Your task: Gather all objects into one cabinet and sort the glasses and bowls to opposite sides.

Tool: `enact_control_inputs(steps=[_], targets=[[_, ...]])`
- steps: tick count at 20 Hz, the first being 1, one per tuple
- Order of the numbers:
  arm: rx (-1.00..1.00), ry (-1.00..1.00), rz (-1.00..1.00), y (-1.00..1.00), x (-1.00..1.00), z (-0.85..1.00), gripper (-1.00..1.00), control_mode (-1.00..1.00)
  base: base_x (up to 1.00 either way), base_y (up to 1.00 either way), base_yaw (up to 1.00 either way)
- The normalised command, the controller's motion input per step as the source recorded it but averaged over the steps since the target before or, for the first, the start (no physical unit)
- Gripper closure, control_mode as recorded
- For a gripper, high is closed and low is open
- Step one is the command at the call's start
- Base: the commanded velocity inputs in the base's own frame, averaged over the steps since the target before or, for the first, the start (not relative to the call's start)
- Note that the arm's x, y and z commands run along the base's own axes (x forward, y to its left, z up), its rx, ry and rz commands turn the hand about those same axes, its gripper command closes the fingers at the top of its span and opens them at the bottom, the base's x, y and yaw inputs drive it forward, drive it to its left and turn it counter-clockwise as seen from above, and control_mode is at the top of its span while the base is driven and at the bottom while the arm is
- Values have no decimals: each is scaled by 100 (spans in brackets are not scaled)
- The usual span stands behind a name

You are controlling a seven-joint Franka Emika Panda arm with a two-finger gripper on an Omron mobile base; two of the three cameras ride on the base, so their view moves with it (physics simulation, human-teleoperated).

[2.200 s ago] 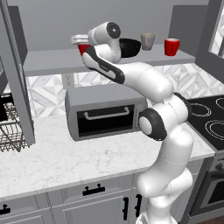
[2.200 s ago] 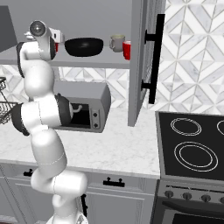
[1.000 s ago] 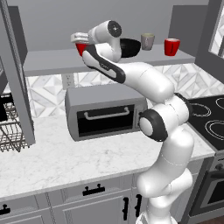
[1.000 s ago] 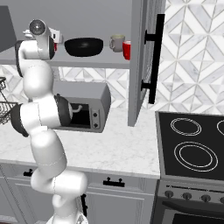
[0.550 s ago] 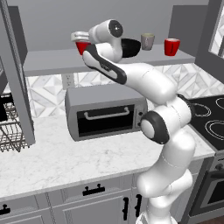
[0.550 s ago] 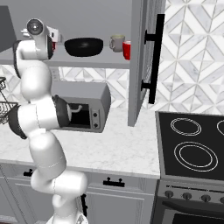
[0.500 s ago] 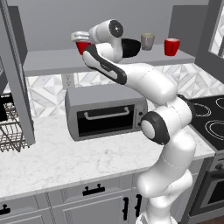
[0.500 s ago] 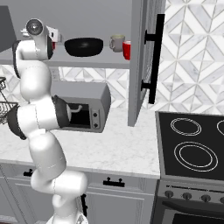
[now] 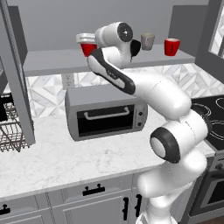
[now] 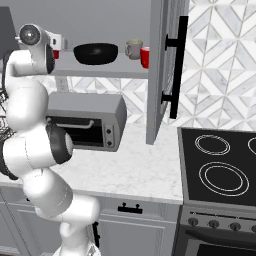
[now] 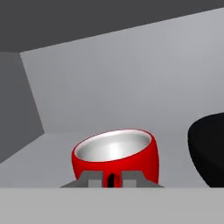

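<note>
My gripper (image 9: 87, 43) is shut on the handle of a red cup (image 9: 89, 49), holding it at the left part of the grey wall cabinet's shelf (image 9: 48, 61), left of the black bowl (image 10: 96, 53). Seen from the hand, the red cup (image 11: 116, 154) is tilted, with my fingertips (image 11: 92, 178) pinching its handle and the bowl (image 11: 209, 148) at the right edge. Right of the bowl stand the grey-beige cup (image 9: 147, 41) and the second red cup (image 9: 171, 46). Whether the held cup touches the shelf is unclear.
A grey toaster oven (image 9: 105, 111) sits on the marble counter (image 9: 65, 162) under the shelf. The cabinet's open doors (image 10: 162, 70) hang at both sides, each with a long black handle (image 10: 176, 67). A dish rack (image 9: 11, 131) is at the left and a stove (image 10: 220, 170) at the right.
The hand with the red cup has drawn back slightly toward the front of the shelf. The other cups and the bowl have not moved.
</note>
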Motion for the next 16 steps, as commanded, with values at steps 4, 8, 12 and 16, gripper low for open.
enact_control_inputs(steps=[4, 8, 12, 16], targets=[[3, -7, -5, -51, -74, 4, 100, -100, 0, 0, 0], [1, -7, -8, -56, -63, 11, 100, -100, 0, 0, 0], [0, -12, -6, -42, -62, 39, 100, -100, 0, 0, 0], [-2, -12, -1, -33, -68, 45, 100, -100, 0, 0, 0]])
